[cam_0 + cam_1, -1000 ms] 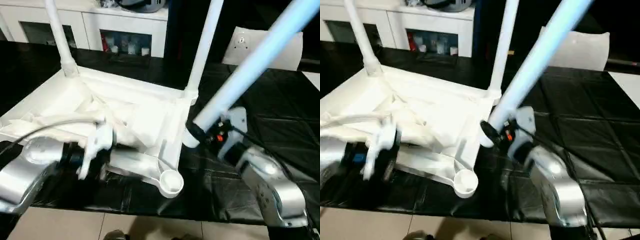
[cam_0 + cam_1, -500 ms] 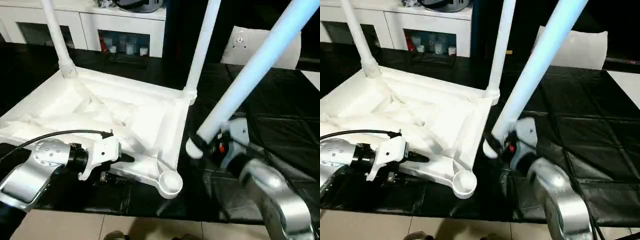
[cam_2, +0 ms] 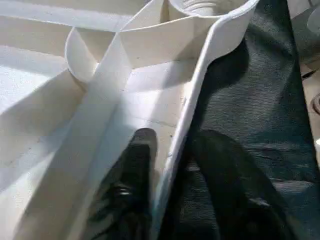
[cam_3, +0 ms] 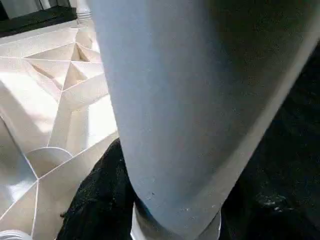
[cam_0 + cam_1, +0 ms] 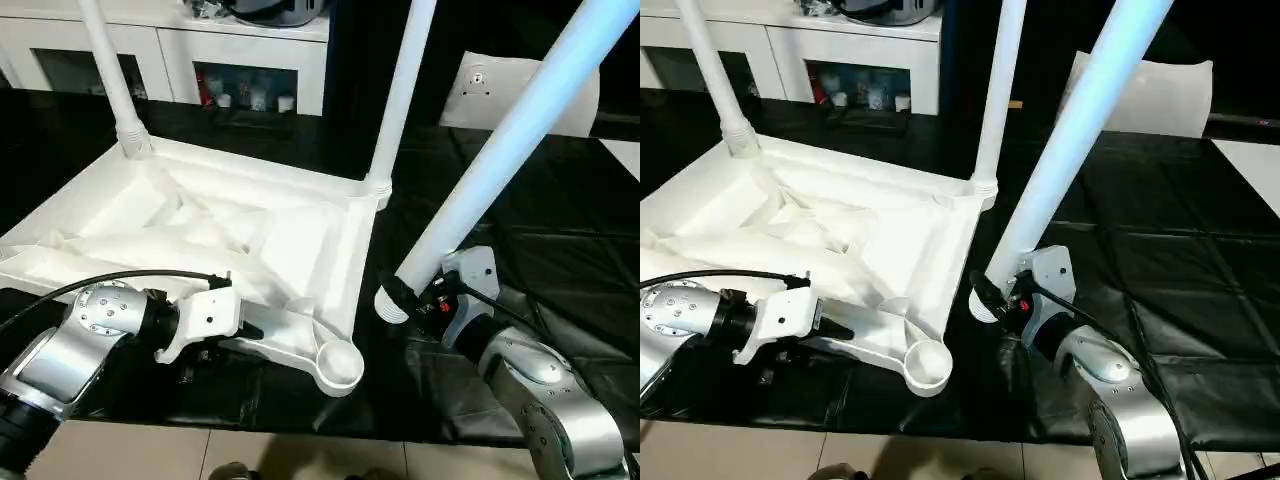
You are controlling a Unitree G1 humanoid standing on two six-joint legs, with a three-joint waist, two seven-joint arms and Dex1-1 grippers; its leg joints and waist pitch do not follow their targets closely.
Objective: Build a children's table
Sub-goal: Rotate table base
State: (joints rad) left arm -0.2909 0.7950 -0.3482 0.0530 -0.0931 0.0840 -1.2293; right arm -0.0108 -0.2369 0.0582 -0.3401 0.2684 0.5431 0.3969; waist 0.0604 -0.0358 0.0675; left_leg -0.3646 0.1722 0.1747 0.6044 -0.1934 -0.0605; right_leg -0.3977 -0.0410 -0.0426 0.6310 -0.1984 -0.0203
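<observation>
The tabletop (image 5: 200, 235) lies upside down on the black desk (image 5: 560, 260), ribbed underside up. Two legs already stand in its far corner sockets: one far left leg (image 5: 110, 70), one far right leg (image 5: 400, 90). The near right socket (image 5: 338, 362) is empty, and I judge the near left corner is too, so about half the job is left.

My right claw (image 5: 405, 295) is clamped round the thick end of the third leg (image 5: 510, 130), which slants up and away to my right, its foot just beside the tabletop's right rim and near the open socket.

My left claw (image 3: 170, 165) straddles the near rim, one finger (image 3: 132, 170) inside the rib channel, the other outside over the desk; the gap between them is narrow, but I cannot tell whether they pinch the rim yet.

The socket overhangs close to the desk's near edge, so there is little room there. The desk to the right lies open for swinging the leg.
</observation>
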